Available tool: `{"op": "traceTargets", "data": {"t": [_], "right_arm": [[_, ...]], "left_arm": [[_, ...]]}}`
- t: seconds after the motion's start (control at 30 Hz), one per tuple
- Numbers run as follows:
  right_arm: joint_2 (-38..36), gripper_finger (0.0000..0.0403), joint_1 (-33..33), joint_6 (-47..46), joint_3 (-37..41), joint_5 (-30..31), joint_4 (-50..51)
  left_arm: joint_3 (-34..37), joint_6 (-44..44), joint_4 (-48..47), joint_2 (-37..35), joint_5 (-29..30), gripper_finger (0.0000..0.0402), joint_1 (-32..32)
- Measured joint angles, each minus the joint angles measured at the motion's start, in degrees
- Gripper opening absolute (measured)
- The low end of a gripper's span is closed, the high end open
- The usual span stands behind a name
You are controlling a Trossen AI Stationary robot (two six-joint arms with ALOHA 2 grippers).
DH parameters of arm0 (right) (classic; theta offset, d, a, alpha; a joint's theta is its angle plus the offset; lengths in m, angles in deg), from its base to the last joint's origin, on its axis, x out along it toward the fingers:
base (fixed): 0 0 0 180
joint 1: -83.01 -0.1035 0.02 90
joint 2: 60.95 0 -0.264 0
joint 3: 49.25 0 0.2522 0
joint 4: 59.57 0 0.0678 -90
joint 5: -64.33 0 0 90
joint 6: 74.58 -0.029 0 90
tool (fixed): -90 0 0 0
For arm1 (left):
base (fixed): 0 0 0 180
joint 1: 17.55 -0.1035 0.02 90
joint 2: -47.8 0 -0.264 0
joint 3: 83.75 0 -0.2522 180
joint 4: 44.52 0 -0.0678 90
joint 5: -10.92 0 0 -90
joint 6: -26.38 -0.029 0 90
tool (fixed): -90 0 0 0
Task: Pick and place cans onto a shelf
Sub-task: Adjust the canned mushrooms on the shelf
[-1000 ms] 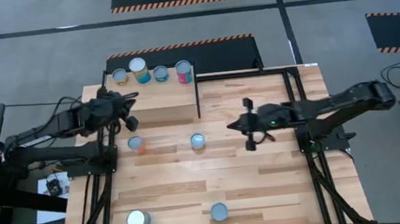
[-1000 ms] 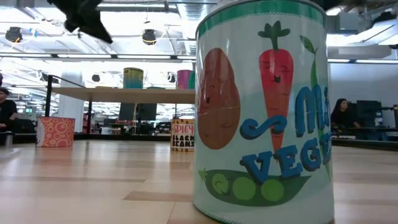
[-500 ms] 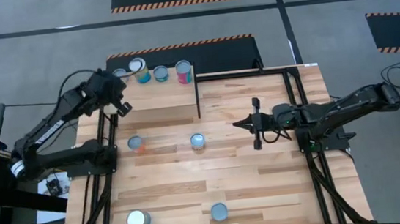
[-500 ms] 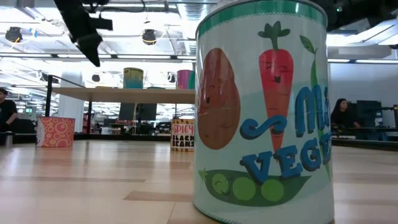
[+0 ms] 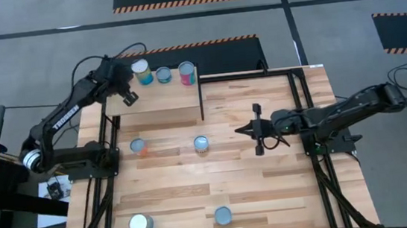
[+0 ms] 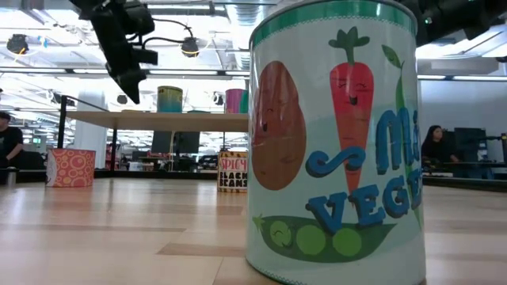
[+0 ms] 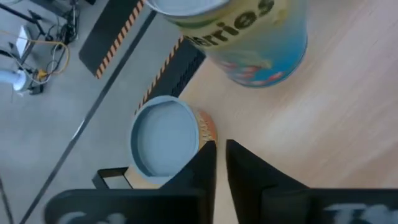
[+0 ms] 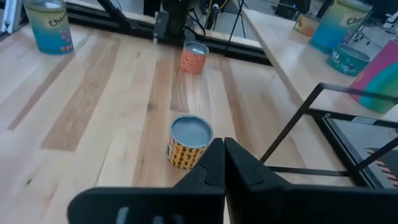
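Observation:
My left gripper (image 5: pixel 128 96) is shut and empty above the left end of the light wooden shelf (image 5: pixel 163 101). Its fingertips (image 7: pixel 219 154) stand close beside a small orange-labelled can (image 7: pixel 164 142) at the shelf's far left corner, which my arm hides in the high view. A wider can (image 5: pixel 141 70), a small can (image 5: pixel 162 74) and a pink can (image 5: pixel 187 73) stand upright on the shelf. My right gripper (image 5: pixel 257 129) is shut and empty over the table's right half, pointing at a yellow-labelled can (image 8: pixel 189 142).
Several cans stand upright on the plank table: an orange one (image 5: pixel 138 146), a middle one (image 5: pixel 201 145), a whitish wide one (image 5: pixel 140 224) and one (image 5: pixel 222 216) at the near edge, large in the low view (image 6: pixel 333 142). A black frame post (image 5: pixel 200 99) rises at the shelf's right end.
My left gripper has come down from in front of the shelf and gone toward the table's far edge, and now stands over the shelf's left end by the cans. It stays shut. No can has moved.

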Motion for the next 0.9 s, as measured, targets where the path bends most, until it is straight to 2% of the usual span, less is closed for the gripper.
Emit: {"op": "traceTargets", "data": {"t": [0.23,0.43,0.67,0.9], "right_arm": [[3.04,0.0022,0.00,-0.02,0.00,0.01,-1.49],[4.73,0.0019,0.00,-0.01,0.00,-0.01,-2.68],[4.62,0.0014,0.00,0.00,0.00,0.00,-2.68],[4.57,0.0022,0.00,-0.02,0.00,0.00,-2.66]], "left_arm": [[0.02,-1.46,1.31,4.35,5.10,0.0099,-0.26],[0.03,-2.77,3.38,7.02,5.96,0.0127,-0.24],[-0.08,-3.60,4.06,9.22,6.20,0.0116,-1.21],[-0.13,-4.97,3.96,9.36,6.00,0.0057,-1.35]]}}
